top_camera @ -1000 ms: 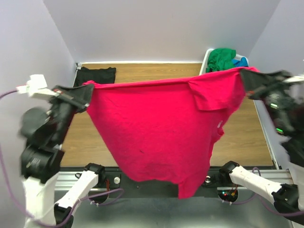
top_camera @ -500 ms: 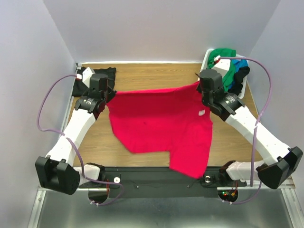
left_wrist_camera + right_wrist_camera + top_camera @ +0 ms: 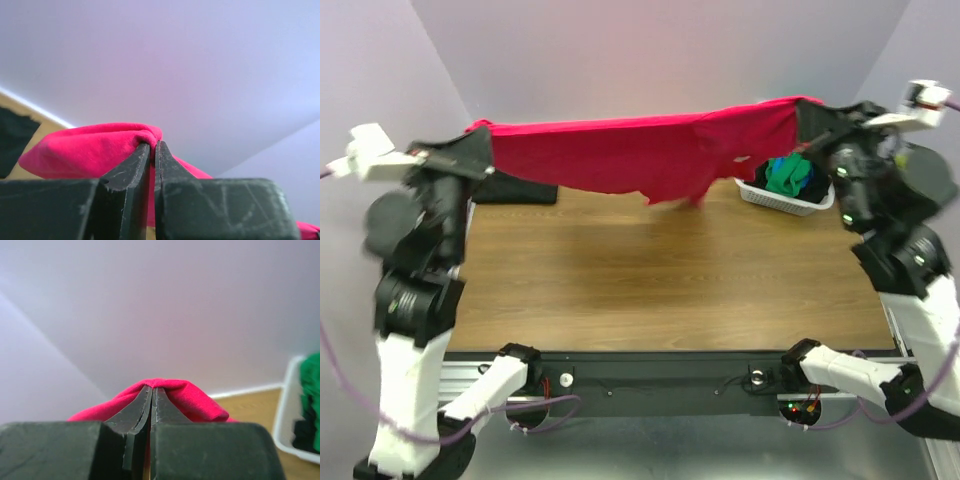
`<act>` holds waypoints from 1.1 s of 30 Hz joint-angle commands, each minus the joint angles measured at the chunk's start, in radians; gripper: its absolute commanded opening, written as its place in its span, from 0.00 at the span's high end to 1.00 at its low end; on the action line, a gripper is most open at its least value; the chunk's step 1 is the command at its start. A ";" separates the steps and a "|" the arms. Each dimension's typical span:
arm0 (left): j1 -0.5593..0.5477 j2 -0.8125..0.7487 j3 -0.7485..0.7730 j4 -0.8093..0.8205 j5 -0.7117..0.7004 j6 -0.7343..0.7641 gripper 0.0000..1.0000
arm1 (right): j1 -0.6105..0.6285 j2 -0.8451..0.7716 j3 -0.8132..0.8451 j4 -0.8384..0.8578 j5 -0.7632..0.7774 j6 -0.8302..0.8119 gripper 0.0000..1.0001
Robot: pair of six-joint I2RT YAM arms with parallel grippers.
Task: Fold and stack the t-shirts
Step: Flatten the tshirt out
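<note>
The pinkish-red t-shirt (image 3: 620, 155) hangs stretched in the air between both grippers, high above the far part of the table. My left gripper (image 3: 478, 150) is shut on its left end, seen as red cloth (image 3: 90, 147) over the closed fingers. My right gripper (image 3: 807, 112) is shut on its right end, seen as a red fold (image 3: 185, 395). A black t-shirt (image 3: 515, 187) lies flat at the far left of the table. Green (image 3: 783, 175), blue and black shirts lie in the basket.
The white laundry basket (image 3: 790, 200) stands at the far right of the wooden table (image 3: 660, 270). Grey walls close in the back and both sides. A black rail runs along the near edge.
Both arms have swung up and outward, lifting the red shirt off the table and pulling it taut high in the air. Half a second ago it lay low over the table.
</note>
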 commanded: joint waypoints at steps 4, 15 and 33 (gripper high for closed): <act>0.007 -0.123 0.106 -0.095 0.049 0.031 1.00 | -0.007 -0.207 0.032 0.064 -0.236 0.050 1.00; 0.007 -0.235 0.293 -0.189 0.228 -0.027 1.00 | -0.007 -0.300 0.162 -0.014 -0.533 0.182 1.00; 0.113 -0.215 -0.158 -0.134 0.058 -0.063 1.00 | -0.007 -0.208 -0.174 -0.022 0.033 0.149 1.00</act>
